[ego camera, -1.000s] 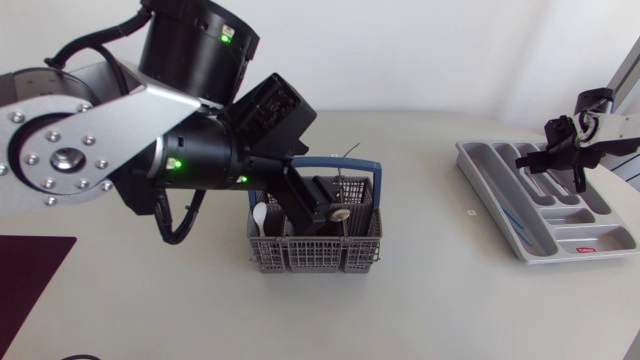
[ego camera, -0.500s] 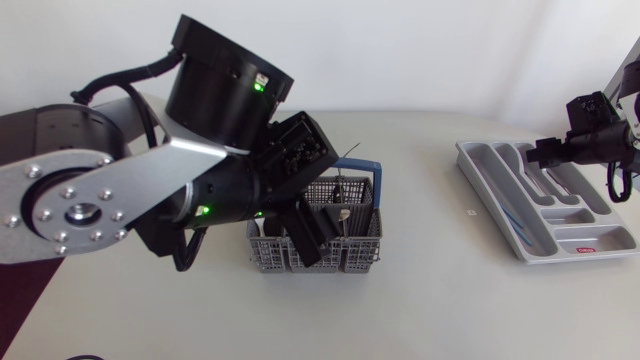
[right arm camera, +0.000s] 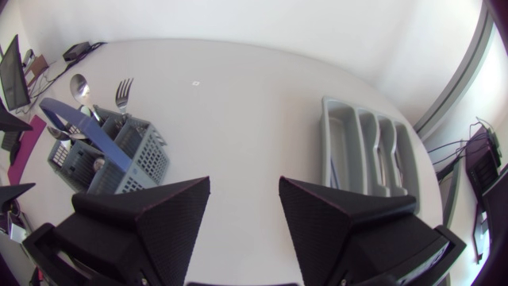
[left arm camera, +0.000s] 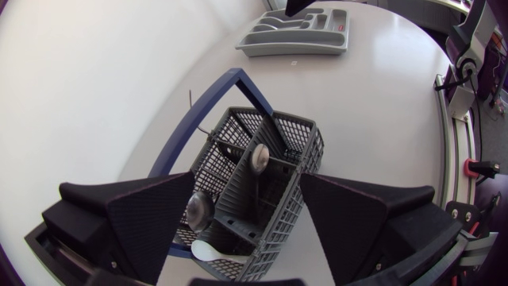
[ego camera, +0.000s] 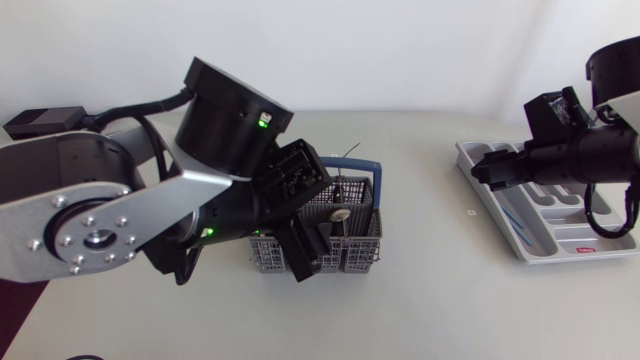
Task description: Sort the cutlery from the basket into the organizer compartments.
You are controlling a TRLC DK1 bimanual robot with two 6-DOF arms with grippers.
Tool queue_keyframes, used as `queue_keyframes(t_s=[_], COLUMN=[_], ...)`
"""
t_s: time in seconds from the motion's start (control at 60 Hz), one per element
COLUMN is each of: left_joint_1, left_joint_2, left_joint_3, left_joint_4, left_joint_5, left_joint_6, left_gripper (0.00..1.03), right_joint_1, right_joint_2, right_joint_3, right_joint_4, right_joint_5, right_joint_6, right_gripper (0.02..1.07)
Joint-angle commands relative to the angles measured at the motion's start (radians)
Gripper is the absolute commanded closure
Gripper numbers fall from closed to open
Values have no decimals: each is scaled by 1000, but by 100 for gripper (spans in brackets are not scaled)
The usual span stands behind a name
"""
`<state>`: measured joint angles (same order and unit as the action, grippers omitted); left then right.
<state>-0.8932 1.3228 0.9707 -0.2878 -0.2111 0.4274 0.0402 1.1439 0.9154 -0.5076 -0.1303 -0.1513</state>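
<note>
A grey wire basket (ego camera: pixel 352 243) with a blue handle (ego camera: pixel 352 162) stands mid-table, holding a metal spoon (left arm camera: pixel 259 156), another spoon (left arm camera: pixel 198 209) and a white spoon (left arm camera: pixel 209 252). My left gripper (ego camera: pixel 305 248) hangs open just over the basket's near-left part; in the left wrist view its gripper (left arm camera: pixel 246 191) straddles the basket from above without touching it. The grey organizer (ego camera: pixel 585 243) lies at the far right. My right gripper (ego camera: pixel 487 169) is open and empty at the organizer's left end. The right wrist view shows its gripper (right arm camera: pixel 244 187), the basket (right arm camera: pixel 136 152), a fork (right arm camera: pixel 121 93) and the organizer (right arm camera: pixel 340 143).
A small white speck (ego camera: pixel 469 212) lies on the table between basket and organizer. A dark red mat (ego camera: pixel 12 300) sits at the left edge. The organizer holds a blue-handled piece (ego camera: pixel 510 215) in a long compartment.
My left arm moved down, bringing its gripper lower over the basket. My right arm left the organizer's middle, moved left and rose, and its fingers stand wider apart.
</note>
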Motion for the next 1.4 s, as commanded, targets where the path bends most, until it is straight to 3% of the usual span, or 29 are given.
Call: queue_keyframes(t_s=[0.0, 0.367, 0.667, 0.767, 0.85, 0.95, 1.0, 1.133, 1.217, 1.383], left_joint_1=[0, 28, 34, 34, 34, 36, 36, 36, 36, 43], left_joint_2=[-16, -42, -33, -31, -30, -30, -28, -28, -28, -30], left_joint_3=[-32, -75, -86, -86, -86, -86, -89, -92, -95, -104], left_joint_4=[6, 18, 35, 35, 35, 35, 35, 36, 36, 36], left_joint_5=[-4, -4, -4, -4, -4, -4, -4, -4, -4, -4], left_joint_6=[20, 28, 30, 30, 30, 30, 30, 28, 28, 31], left_gripper=[12, 12, 12, 12, 12, 12, 12, 12, 12, 12], right_joint_1=[49, 213, 326, 371, 431, 475, 506, 569, 570, 564], right_joint_2=[-9, 2, 68, 71, 80, 99, 111, 129, 166, 186], right_joint_3=[-10, 22, 79, 86, 91, 82, 82, 82, 119, 149], right_joint_4=[-29, -100, -184, -177, -175, -143, -146, -120, -154, -164], right_joint_5=[11, -20, -143, -118, -49, 11, 21, 155, 147, 51], right_joint_6=[99, 197, 190, 194, 196, 187, 176, 150, 147, 141], right_gripper=[43, 43, 42, 41, 32, 31, 25, 21, 6, 6])
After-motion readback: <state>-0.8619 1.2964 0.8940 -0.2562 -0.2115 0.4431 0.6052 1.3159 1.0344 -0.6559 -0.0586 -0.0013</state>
